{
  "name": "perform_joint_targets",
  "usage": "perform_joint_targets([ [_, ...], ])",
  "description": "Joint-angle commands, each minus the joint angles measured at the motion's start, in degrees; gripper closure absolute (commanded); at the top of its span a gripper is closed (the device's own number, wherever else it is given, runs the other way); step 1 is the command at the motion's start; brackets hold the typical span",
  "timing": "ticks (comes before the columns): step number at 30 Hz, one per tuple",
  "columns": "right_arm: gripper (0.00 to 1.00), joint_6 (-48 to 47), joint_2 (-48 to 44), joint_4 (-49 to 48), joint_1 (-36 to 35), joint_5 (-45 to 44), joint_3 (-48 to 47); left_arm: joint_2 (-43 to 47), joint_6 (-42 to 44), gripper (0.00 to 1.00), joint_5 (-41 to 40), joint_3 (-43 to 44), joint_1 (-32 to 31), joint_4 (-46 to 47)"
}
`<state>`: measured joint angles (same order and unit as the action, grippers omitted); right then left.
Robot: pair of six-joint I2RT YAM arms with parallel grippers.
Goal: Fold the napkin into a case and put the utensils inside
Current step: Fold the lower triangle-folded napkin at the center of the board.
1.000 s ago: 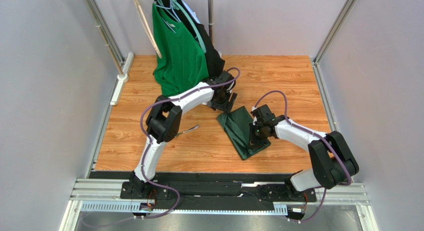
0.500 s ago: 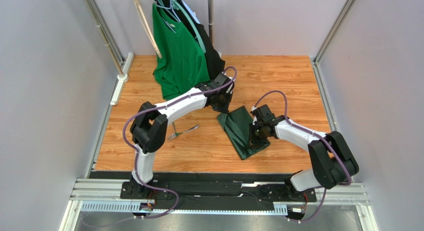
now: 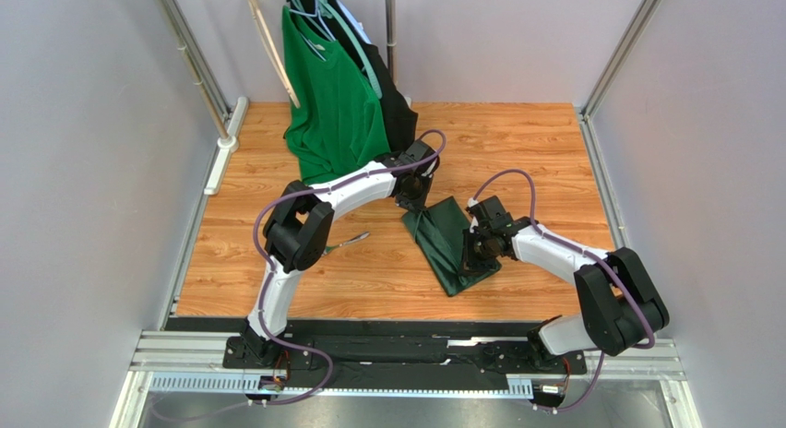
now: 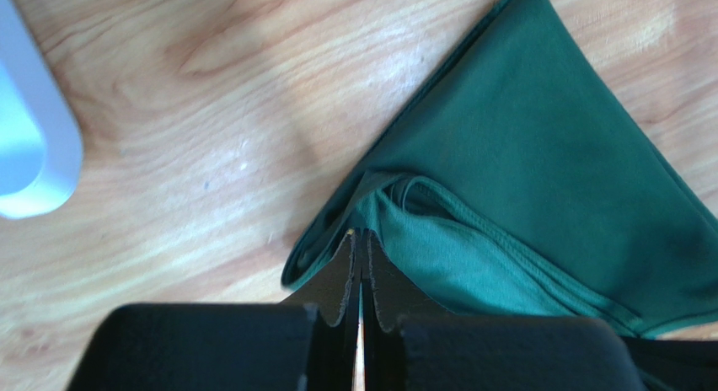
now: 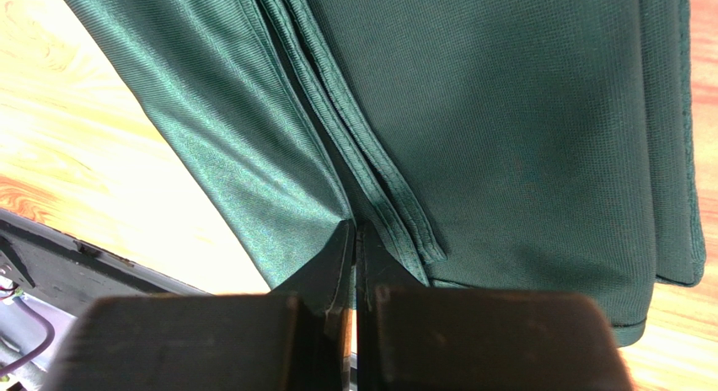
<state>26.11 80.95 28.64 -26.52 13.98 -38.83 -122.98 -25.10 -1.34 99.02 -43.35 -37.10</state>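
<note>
**A:** Where's the napkin (image 3: 450, 242)?

**B:** It lies folded into a long strip on the table (image 3: 517, 142), right of the middle, between both grippers. A fork (image 3: 343, 243) lies well apart to its left.

**A:** How will it handle?

**B:** Soft, light and limp, I'd judge, and the layers may slide. Best to pinch a hemmed corner through every layer.

**A:** And the arms?

**B:** The left arm reaches far, elbow bent. The left gripper (image 4: 361, 239) points down at the strip's far end, clenched at the fold's mouth. I can't tell whether cloth is caught. The right gripper (image 5: 354, 232) is clenched too, tips down on the hems nearer us.
</note>
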Motion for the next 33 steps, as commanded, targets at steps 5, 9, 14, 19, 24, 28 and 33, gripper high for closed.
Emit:
perform_joint_targets([
  [5, 0.99, 0.17, -1.14, 0.1, 0.07, -0.09, -0.28, -3.23, 0.58, 1.0, 4.86, 1.09, 0.11, 6.95],
  [9, 0.97, -0.27, -1.41, 0.97, 0.07, 0.08, -1.77, -2.36, 0.93, 1.0, 4.86, -1.81, 0.11, 11.43],
  [14, 1.0, -1.06, -1.23, 1.85, 0.07, -0.53, -2.57, 0.28, 1.28, 1.0, 4.59, -6.38, 0.64, 18.9],
  [19, 1.0, -0.8, -0.87, 1.24, 0.07, -1.84, -0.9, -2.44, -0.21, 1.0, 8.81, -5.16, 2.04, 21.63],
  [24, 1.0, -0.79, -2.29, 1.42, 0.07, -2.38, 0.16, -3.76, -0.21, 1.0, 12.41, -7.26, 2.92, 25.58],
  [28, 1.0, -1.15, -1.5, 1.33, 0.16, -3.17, -0.72, -2.62, 1.02, 0.99, 16.64, -7.97, 3.36, 26.83],
  [33, 1.0, -0.97, -0.26, 0.54, 0.24, -3.08, -1.42, 4.4, 2.96, 0.64, 12.6, -6.83, 3.36, 21.56],
])
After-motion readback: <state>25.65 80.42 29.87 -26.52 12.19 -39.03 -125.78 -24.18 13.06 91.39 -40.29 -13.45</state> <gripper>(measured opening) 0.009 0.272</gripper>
